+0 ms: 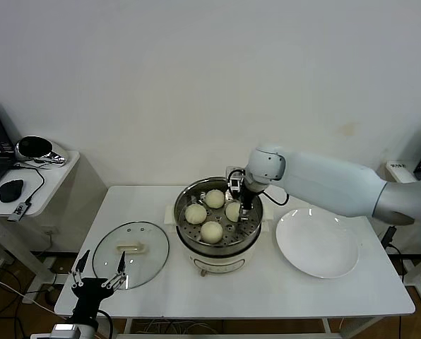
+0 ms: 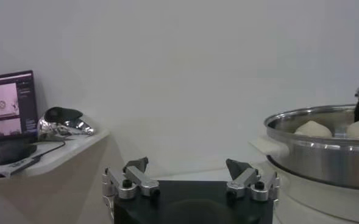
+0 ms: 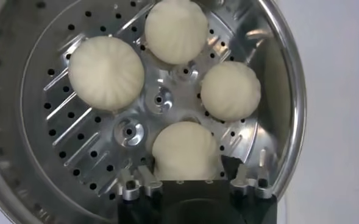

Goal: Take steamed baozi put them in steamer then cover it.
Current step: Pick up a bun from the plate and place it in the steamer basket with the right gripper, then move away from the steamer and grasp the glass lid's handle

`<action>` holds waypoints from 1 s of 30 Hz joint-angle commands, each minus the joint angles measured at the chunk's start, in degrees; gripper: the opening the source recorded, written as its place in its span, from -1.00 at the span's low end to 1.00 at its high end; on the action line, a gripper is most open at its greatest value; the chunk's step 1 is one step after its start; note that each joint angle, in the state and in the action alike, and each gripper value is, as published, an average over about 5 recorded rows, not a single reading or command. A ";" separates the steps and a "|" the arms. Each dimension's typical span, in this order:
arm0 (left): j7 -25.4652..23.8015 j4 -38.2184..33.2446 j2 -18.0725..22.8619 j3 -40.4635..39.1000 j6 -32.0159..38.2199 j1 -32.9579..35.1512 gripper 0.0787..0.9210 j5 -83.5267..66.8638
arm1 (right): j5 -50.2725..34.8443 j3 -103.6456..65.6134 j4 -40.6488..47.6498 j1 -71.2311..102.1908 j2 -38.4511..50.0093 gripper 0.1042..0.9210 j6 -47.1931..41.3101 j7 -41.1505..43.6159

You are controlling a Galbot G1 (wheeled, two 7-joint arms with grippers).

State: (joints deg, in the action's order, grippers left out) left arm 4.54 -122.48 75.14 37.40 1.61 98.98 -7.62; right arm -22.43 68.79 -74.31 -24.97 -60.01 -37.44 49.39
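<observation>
While the right gripper (image 1: 241,201) sits down inside the steamer (image 1: 184,226) at its right side, its fingers (image 3: 132,184) are spread on either side of the nearest baozi (image 3: 185,148), and honestly I can't tell if they're touching it or just straddling it, but they aren't clamped shut. All four baozi are in the basket: in the head view one is at the back (image 1: 215,198), one on the left (image 1: 195,213), one at the front (image 1: 211,232), and one on the right (image 1: 232,210) right by the gripper. They sit on the perforated steel bottom, close together around the middle but not squashed. The steamer rests on its cream pot base in the centre of the white table (image 1: 338,296). The cover (image 1: 131,245) lies flat on the table to the left of the steamer, handle up, so the pot isn't covered yet. A white plate (image 1: 317,243) sits to the right of the steamer with nothing on it. The left gripper (image 1: 99,271) is held high above the table's front left edge, near the cover's rim, fingers (image 2: 136,165) spread apart and holding nothing. Off to the left a side desk (image 1: 46,178) holds a mouse (image 1: 11,189).
</observation>
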 commanded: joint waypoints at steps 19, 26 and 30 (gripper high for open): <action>1.21 1.89 0.72 -1.06 0.93 -0.88 0.77 0.07 | 2.16 -80.15 -27.89 78.50 18.43 0.76 39.45 -42.12; 6.80 2.88 1.92 -2.46 1.72 -1.94 0.77 6.91 | 10.92 -105.62 -29.48 98.74 -1.20 0.76 49.01 -35.74; 9.55 6.99 2.36 -2.06 2.86 -3.26 0.77 19.54 | 12.99 -114.08 -31.73 105.11 -11.83 0.76 50.41 -34.36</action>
State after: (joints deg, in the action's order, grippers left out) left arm 8.18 -120.13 76.83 35.53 3.06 97.16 -4.74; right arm -19.12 -4.94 -100.11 44.80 -50.51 -1.86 16.63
